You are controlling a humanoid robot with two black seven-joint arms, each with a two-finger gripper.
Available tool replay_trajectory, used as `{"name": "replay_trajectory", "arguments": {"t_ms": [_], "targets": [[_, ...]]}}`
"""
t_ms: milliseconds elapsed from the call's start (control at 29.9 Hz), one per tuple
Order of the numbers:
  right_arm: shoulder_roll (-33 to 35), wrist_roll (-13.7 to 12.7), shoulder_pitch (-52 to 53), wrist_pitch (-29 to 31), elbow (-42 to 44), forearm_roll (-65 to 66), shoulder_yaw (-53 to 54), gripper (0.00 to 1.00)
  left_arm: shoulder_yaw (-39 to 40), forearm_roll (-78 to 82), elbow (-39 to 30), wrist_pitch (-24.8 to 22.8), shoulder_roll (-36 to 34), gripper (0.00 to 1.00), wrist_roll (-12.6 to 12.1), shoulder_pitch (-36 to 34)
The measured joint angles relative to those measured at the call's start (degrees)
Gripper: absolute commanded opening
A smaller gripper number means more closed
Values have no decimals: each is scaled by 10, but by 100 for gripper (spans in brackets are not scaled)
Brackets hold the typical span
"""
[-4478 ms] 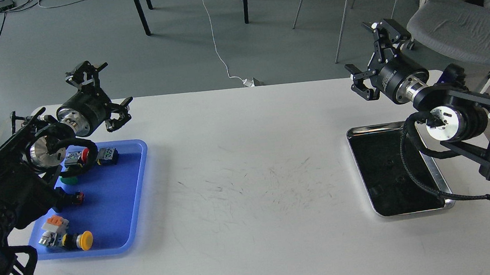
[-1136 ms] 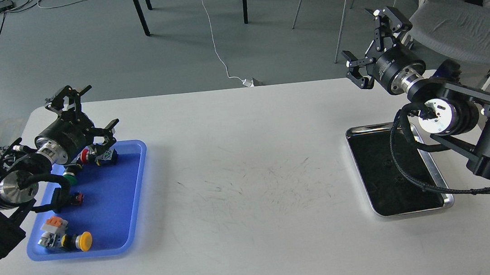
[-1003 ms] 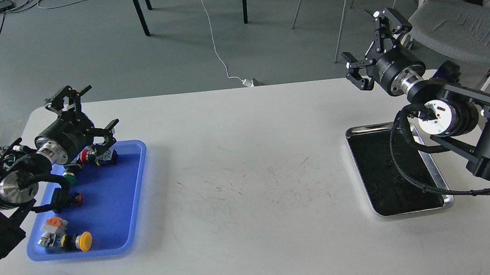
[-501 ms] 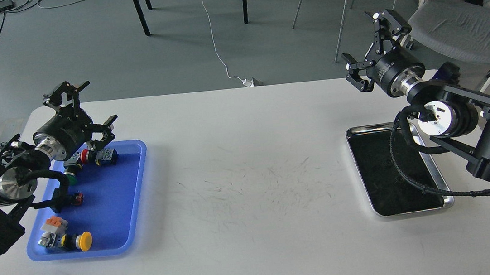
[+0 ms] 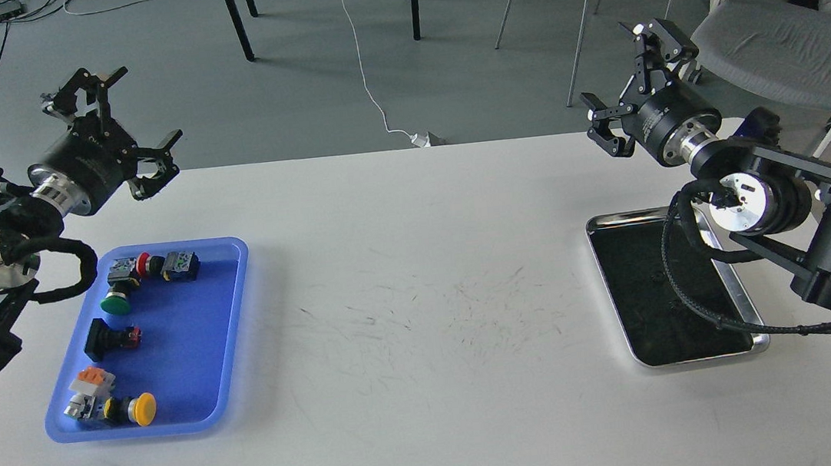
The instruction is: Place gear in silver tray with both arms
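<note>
Partly behind the right arm (image 5: 808,222), silver tray (image 5: 650,293) seems empty; both end effectors open, holding nothing

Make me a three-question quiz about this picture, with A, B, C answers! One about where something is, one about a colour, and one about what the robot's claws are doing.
1. Where is the silver tray?
A. On the table's right side
B. On the floor
C. On the white chair

2. What colour is the tray holding the push buttons?
A. Red
B. Blue
C. Green

3. What are the two claws doing?
A. Both are open and hold nothing
B. Both squeeze a button
C. Both rest inside the silver tray

Answers:
1. A, the silver tray lies flat on the white table under the right arm.
2. B, the blue tray has the buttons, like the yellow button and the green button.
3. A, the left claw and the right claw hang in the air with fingers spread and nothing between them.
</note>
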State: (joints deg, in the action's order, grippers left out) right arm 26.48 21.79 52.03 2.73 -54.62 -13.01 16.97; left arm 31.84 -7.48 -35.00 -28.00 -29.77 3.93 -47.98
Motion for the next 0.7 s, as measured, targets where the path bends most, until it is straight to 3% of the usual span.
{"name": "replay_trajectory", "arguments": {"t_ms": [702], "targets": [[-33,-2,-5,-1,49,-8,43,99,3,-2,2,0,28,100,2,1]]}}
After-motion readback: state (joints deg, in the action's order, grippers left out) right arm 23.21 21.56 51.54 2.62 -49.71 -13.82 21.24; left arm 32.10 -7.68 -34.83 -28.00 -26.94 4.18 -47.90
